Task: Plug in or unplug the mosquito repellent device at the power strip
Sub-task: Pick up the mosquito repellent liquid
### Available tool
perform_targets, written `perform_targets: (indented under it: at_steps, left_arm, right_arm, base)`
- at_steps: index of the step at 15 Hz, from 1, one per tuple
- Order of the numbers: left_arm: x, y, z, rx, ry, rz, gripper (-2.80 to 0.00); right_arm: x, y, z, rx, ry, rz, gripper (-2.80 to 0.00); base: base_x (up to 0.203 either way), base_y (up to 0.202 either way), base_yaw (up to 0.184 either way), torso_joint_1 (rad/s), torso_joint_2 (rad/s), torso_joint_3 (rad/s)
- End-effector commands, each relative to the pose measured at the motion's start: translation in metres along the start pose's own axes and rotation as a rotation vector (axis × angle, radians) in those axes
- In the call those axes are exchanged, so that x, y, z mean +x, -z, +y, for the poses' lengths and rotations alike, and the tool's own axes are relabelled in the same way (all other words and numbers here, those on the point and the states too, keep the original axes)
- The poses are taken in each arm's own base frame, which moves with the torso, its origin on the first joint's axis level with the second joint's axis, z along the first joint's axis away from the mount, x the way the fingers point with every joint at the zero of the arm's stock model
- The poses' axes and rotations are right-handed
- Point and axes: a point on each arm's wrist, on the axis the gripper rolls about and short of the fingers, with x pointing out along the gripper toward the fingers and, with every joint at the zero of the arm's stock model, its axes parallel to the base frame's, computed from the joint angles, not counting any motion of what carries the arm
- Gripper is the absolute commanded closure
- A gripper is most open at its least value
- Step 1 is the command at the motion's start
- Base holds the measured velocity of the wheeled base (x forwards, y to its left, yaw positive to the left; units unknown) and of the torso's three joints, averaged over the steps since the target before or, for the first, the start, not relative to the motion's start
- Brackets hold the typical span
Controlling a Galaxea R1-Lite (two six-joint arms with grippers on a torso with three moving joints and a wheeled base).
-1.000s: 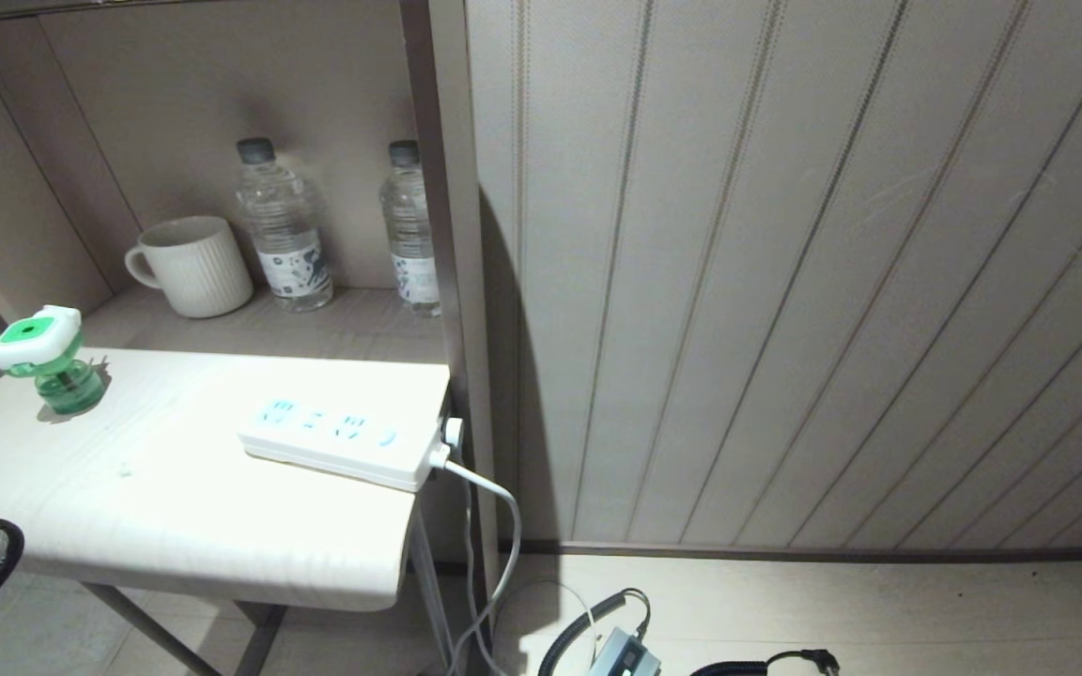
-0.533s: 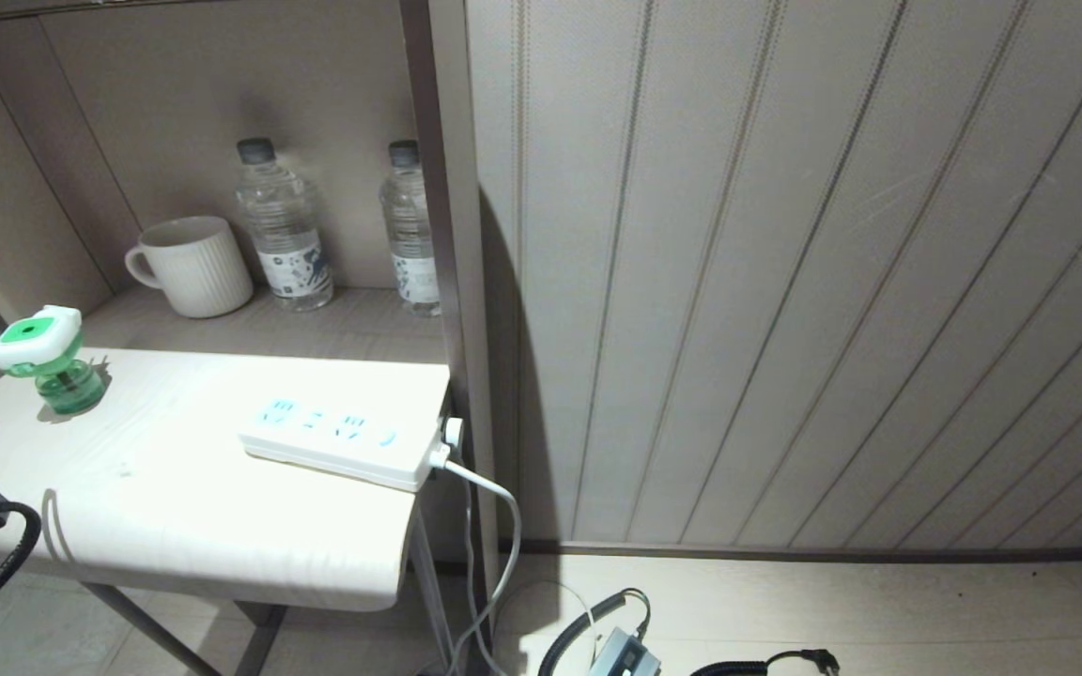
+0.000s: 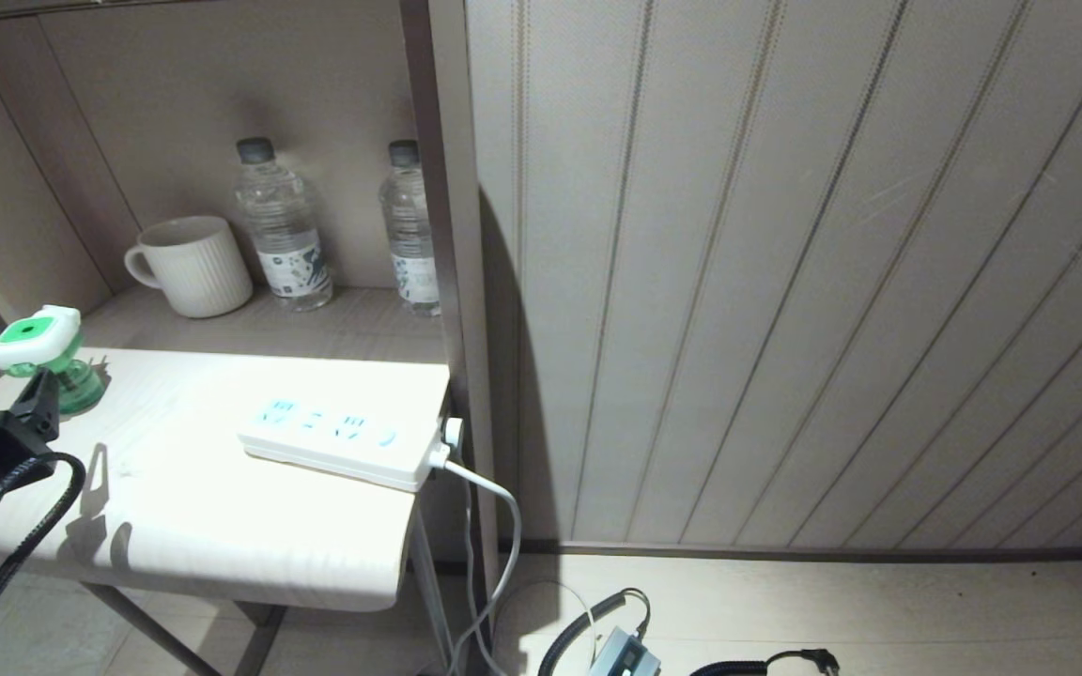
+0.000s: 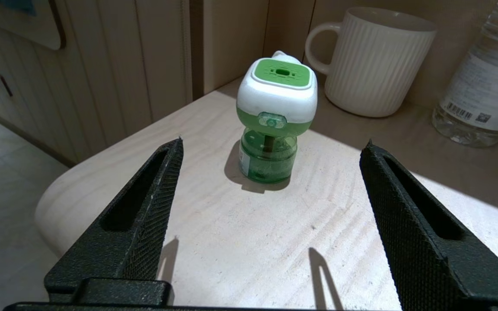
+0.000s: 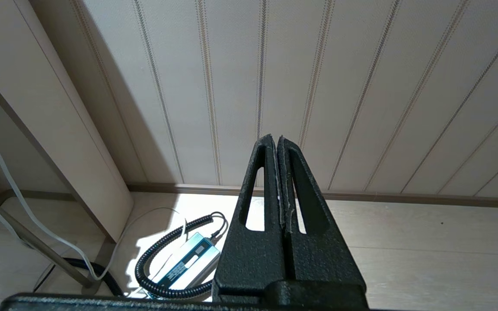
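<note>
The mosquito repellent device (image 3: 34, 359), a white head with a green face on a green bottle, stands upright at the far left corner of the pale table (image 3: 184, 535). It is not plugged in. The white power strip (image 3: 339, 441) lies flat near the table's right edge, its sockets bare. My left gripper (image 3: 32, 411) hovers over the table's left edge just short of the device. In the left wrist view its fingers (image 4: 154, 203) stand wide open, with the device (image 4: 275, 125) centred beyond their tips and untouched. My right gripper (image 5: 275, 139) is shut and empty, low over the floor and facing the wall.
A ribbed white mug (image 3: 193, 266) and two clear water bottles (image 3: 283, 230) stand on the shelf behind the table. A brown shelf post (image 3: 452, 282) rises by the strip's right end. The strip's cord (image 3: 499, 526) drops to the floor, where a power adapter (image 3: 624, 654) with coiled cable lies.
My left gripper came up into the head view from the lower left and moved toward the device. Its jaws have opened. Device and strip have not moved.
</note>
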Motion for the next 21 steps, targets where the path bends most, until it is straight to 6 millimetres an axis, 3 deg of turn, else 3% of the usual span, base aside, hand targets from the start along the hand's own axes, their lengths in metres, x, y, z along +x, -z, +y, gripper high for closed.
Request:
perform_targets:
  at_steps: [1, 11, 21]
  left_arm:
    - [0.015, 0.011, -0.005, 0.016, -0.013, 0.029, -2.80]
    - [0.075, 0.017, -0.013, 0.029, -0.060, -0.011, -2.80]
    - [0.099, 0.016, -0.017, 0.080, -0.038, -0.042, -2.80]
  right_arm:
    - [0.000, 0.000, 0.000, 0.000, 0.000, 0.000, 0.00]
    - [0.000, 0.000, 0.000, 0.000, 0.000, 0.000, 0.00]
    - [0.000, 0.000, 0.000, 0.000, 0.000, 0.000, 0.00]
  base:
    - [0.000, 0.000, 0.000, 0.000, 0.00, 0.000]
    - [0.000, 0.000, 0.000, 0.000, 0.00, 0.000]
    - [0.000, 0.000, 0.000, 0.000, 0.00, 0.000]
